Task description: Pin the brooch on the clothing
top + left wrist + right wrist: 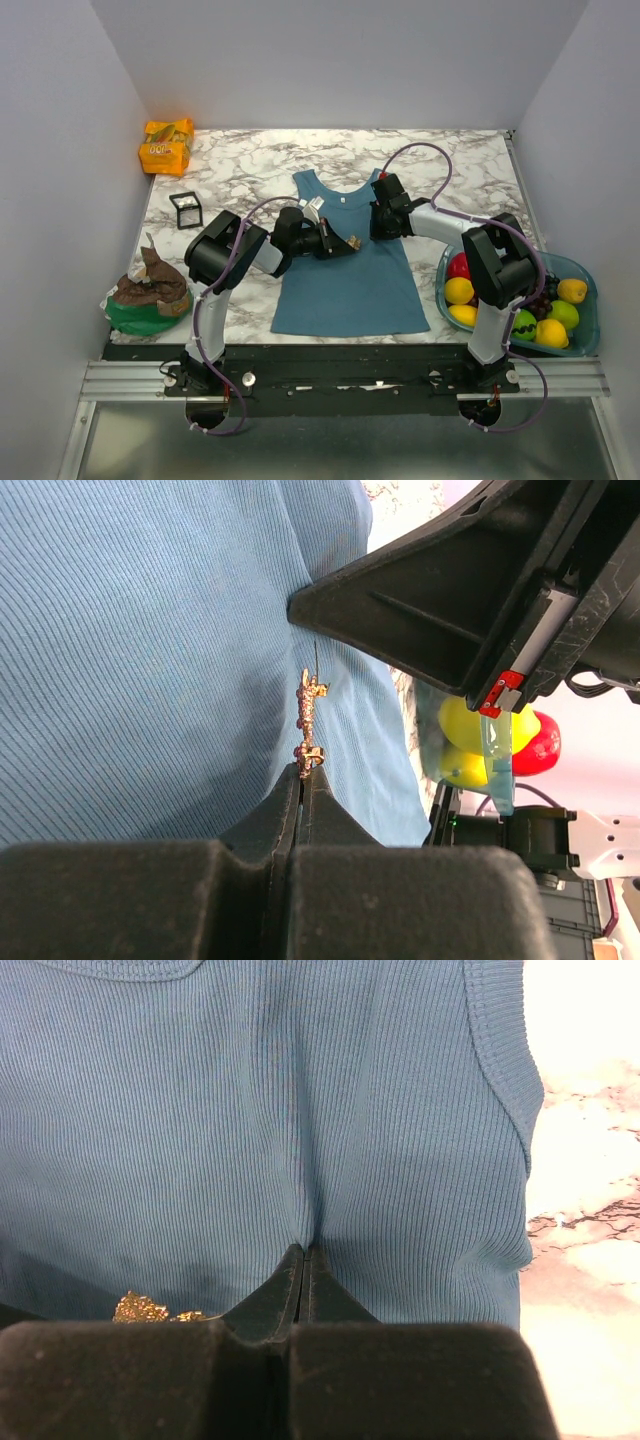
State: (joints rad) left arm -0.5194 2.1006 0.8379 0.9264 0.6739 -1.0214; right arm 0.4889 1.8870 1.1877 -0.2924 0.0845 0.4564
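Black rubbery pads up close: my left gripper (308, 770) is squeezed fully together at the bottom middle of its wrist view, clamped on the lower end of the brooch (309, 715). The brooch stands edge-on just above the tips, goldish with tiny reddish stones, right up against the clothing (150, 650). Honestly can't tell if the pin goes through the fabric. My right gripper (305, 1256) is also closed tight, nipping a raised fold of the teal ribbed top at the bottom middle of its own view, with creases fanning upward from the tips and the brooch showing as a gold glint at lower left. In the left wrist view, the right gripper's black body fills the upper right, its tip touching the cloth just above the brooch. From the overhead camera, the tank top lies flat in the middle of the marble table (470, 170), neck toward the top of the frame, and both grippers meet over its upper middle with the brooch between them. Lower right there's a blue tub (592, 320) of fruit, and lower left a green bag (140, 315). Further up on the left sits a small black-framed box (184, 208), and at upper left an orange packet (167, 146).
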